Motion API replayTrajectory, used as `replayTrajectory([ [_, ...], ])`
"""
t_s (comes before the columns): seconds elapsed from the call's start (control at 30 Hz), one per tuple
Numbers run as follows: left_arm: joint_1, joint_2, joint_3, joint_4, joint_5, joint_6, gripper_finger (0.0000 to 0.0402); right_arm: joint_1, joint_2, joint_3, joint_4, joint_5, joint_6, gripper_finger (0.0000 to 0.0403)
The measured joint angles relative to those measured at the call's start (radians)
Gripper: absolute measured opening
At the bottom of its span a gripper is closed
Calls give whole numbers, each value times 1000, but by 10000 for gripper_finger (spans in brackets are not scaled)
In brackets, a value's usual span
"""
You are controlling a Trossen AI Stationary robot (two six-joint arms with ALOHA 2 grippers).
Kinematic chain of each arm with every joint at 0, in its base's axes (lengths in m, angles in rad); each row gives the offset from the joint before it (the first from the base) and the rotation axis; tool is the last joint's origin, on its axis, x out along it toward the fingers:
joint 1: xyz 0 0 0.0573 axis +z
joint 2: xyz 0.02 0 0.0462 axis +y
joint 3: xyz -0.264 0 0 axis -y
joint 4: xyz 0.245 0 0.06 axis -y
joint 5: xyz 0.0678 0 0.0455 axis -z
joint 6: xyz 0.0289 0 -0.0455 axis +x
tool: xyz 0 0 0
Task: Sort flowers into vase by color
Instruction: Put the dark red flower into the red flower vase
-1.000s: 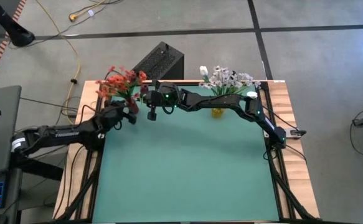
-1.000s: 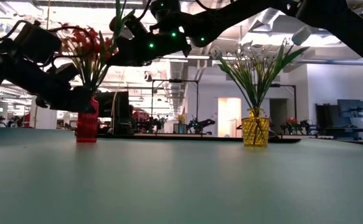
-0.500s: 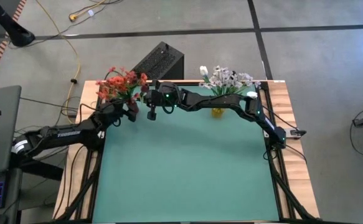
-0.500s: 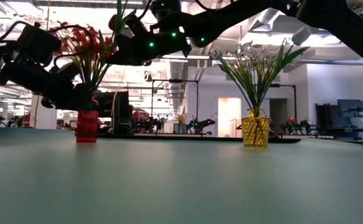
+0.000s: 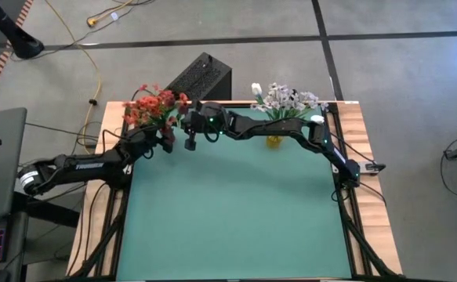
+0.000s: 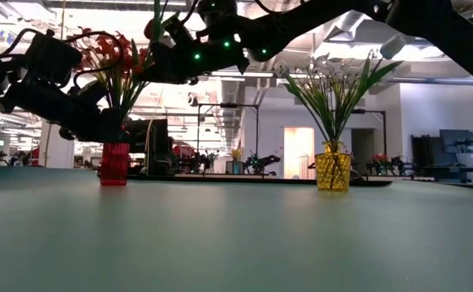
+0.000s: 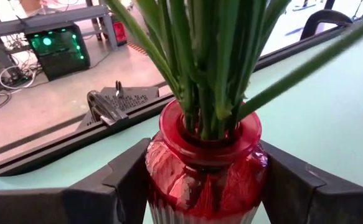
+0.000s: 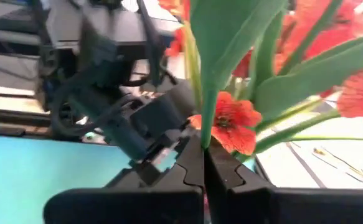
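Here, my left tool (image 7: 200, 180) straddles the red vase (image 7: 204, 163) at upper left, fingers touching it; my right tool (image 8: 204, 163) pinches 1 green stem (image 8: 209, 115) beside those orange-red flowers (image 5: 151, 106).

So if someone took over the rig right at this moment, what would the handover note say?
Left gripper: fingers either side of the red vase, apparently touching; grip not certain.
Right gripper: shut on a green stem, above the red vase.
Orange-red flowers stand in the red vase at the table's far left; white flowers in the yellow vase at far right.
Done: both bunches look sorted, no loose flowers on the mat.
Left: seat the held stem, release, withdraw both arms.
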State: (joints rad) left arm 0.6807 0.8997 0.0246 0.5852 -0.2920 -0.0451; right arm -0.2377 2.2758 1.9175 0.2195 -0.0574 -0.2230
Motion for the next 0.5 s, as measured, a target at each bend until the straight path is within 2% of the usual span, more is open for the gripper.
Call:
replayTrajectory([
  [0.2,0,0,0,2,7,18,224,-1,-8,52,-27,53,8,21],
  [0.43,0,1,0,12,38,34,224,-1,-9,81,-61,56,15,21],
  [0.5,0,1,0,15,73,38,224,-1,-9,81,-76,54,28,21],
])
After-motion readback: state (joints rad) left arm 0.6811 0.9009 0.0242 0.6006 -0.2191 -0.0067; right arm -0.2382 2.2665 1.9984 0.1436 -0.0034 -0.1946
